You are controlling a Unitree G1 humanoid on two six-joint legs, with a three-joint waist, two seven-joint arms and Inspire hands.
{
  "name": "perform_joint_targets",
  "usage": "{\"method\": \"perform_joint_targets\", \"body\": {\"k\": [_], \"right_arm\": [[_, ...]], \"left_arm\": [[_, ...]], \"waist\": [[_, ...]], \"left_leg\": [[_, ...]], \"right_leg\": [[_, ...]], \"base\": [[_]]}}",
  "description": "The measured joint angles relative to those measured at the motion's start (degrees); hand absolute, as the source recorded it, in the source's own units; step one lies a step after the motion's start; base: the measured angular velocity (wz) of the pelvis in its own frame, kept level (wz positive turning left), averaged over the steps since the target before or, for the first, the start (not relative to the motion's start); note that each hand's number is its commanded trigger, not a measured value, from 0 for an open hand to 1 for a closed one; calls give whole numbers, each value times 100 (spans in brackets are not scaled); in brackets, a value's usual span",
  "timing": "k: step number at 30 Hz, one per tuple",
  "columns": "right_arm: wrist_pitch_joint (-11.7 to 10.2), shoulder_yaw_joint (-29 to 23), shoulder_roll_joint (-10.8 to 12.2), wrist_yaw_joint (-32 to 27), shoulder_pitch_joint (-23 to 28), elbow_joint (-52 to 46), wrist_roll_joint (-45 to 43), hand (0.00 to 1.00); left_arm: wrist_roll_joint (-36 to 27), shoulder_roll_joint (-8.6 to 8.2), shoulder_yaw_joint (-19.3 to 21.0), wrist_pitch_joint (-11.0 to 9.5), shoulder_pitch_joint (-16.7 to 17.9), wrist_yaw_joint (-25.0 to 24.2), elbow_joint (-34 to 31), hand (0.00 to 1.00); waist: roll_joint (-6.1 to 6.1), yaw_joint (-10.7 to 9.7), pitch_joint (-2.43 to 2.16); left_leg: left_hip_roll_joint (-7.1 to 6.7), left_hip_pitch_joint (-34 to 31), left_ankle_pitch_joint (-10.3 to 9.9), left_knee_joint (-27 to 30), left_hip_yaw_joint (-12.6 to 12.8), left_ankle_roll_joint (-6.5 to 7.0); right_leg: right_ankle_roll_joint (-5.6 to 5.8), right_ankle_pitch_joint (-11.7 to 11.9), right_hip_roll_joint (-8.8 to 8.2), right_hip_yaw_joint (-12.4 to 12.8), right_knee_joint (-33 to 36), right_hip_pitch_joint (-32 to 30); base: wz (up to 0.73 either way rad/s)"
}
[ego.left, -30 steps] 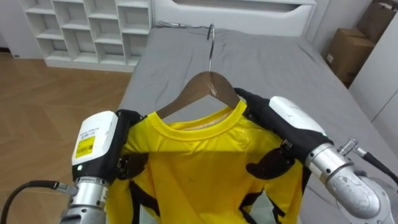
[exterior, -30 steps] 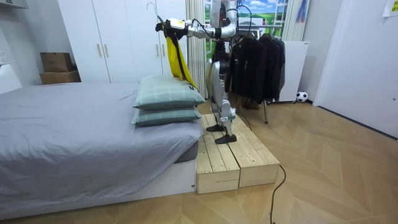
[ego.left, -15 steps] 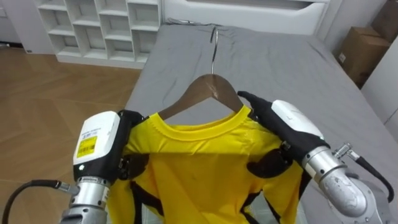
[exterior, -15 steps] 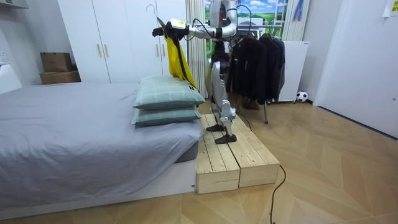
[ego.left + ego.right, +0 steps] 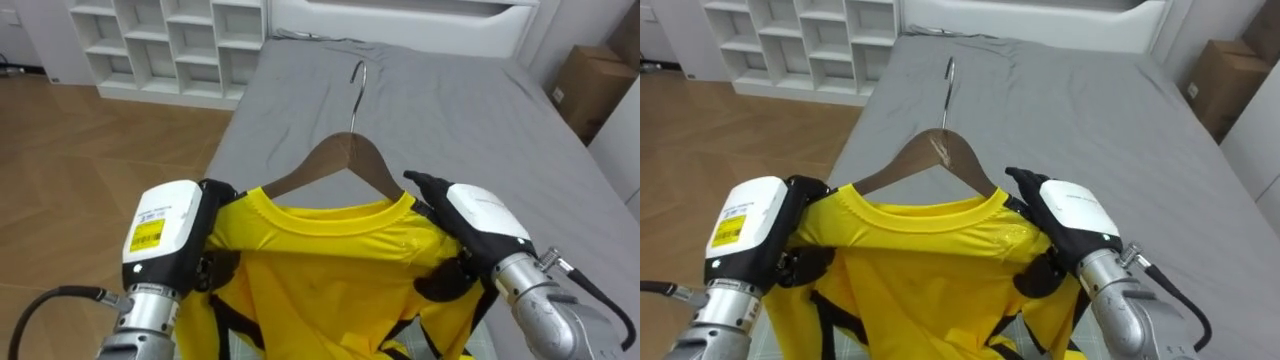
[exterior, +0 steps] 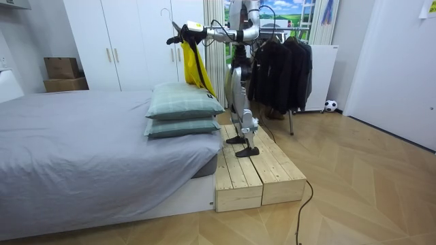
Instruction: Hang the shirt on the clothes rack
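Yellow shirt (image 5: pixel 330 265) on a wooden hanger (image 5: pixel 349 153) is held up over the grey bed (image 5: pixel 470 110). The left hand (image 5: pixel 170 230) and right hand (image 5: pixel 480 215) are raised level, the left's fingers clamped on one shoulder, the right's open beside the other.

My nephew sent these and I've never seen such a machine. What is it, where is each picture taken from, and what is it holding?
It is a two-legged humanoid robot. The room view, from a camera standing off, shows it upright on a wooden platform beside a grey bed, near a rack of dark clothes. The two eye views come from its head, looking down over the bed. Its left hand grips a shoulder of a yellow shirt that sits on a wooden hanger, held up in the air; its right hand is open beside the other shoulder.
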Motion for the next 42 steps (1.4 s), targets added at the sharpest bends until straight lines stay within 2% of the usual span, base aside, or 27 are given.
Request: {"method": "perform_joint_targets", "body": {"k": [6, 15, 24, 33, 37, 38, 39, 40, 41, 42], "right_arm": [[59, 13, -1, -7, -1, -14, -397, 0], [139, 60, 0, 5, -19, -20, -772, 0], [266, 70, -1, 30, -25, -209, -794, 0], [376, 133, 1, 274, -28, -438, -419, 0], [378, 153, -9, 314, -28, -465, -31, 0], [378, 158, -10, 314, -28, -465, -2, 32], [378, 165, -12, 314, -28, -465, 42, 58], [378, 165, -5, 314, -28, -466, 119, 70], [378, 165, 3, 314, -28, -467, 119, 89], [380, 174, 9, 329, -28, -476, 110, 100]], "left_arm": [[3, 20, -19, 6, 0, -9, 0, 100], [128, -15, -43, 10, 0, -8, -3, 100], [128, -18, -12, 10, 0, -4, -96, 100], [128, 21, -6, 13, -10, -4, -132, 100], [128, 21, -9, 11, -10, -4, -131, 100], [128, 21, -10, 11, -10, -4, -131, 100], [128, 22, -11, 11, -10, -4, -131, 100], [128, 22, -9, 11, -10, -4, -131, 100], [128, 22, -9, 11, -10, -4, -131, 100], [128, 21, -8, 11, -10, -4, -131, 100]], "waist": [[45, -2, -20], [40, 24, -22], [-56, 35, -42], [-88, 46, -39], [-125, 59, -8], [-129, 63, -3], [-125, 76, 3], [-117, 102, 8], [-114, 112, 11], [-111, 129, 13]], "left_leg": [[0, 59, 0, -1, 12, 0], [1, 44, 4, 5, 93, -4], [1, 37, 4, 3, 155, -4], [8, 51, 4, -12, 143, -4], [9, 63, 4, -15, 134, -4], [9, 62, 4, -15, 134, -4], [7, 59, 4, -14, 135, -4], [3, 52, 4, -15, 142, -4], [2, 47, 4, -14, 145, -4], [0, 41, 4, -14, 150, -4]], "right_leg": [[0, 0, 0, 6, 0, 60], [0, -1, 12, 115, 3, 45], [0, -1, 11, 175, 2, -10], [0, 0, 1, 169, 14, -18], [0, 0, 2, 154, 10, -2], [0, 0, 2, 153, 9, -2], [0, 0, 2, 153, 9, -3], [0, 0, 4, 157, 9, -11], [0, 0, 5, 161, 9, -18], [0, 0, 10, 170, 9, -27]], "base": [[0], [-4], [-3], [-1], [0], [0], [0], [0], [-3], [0]]}}
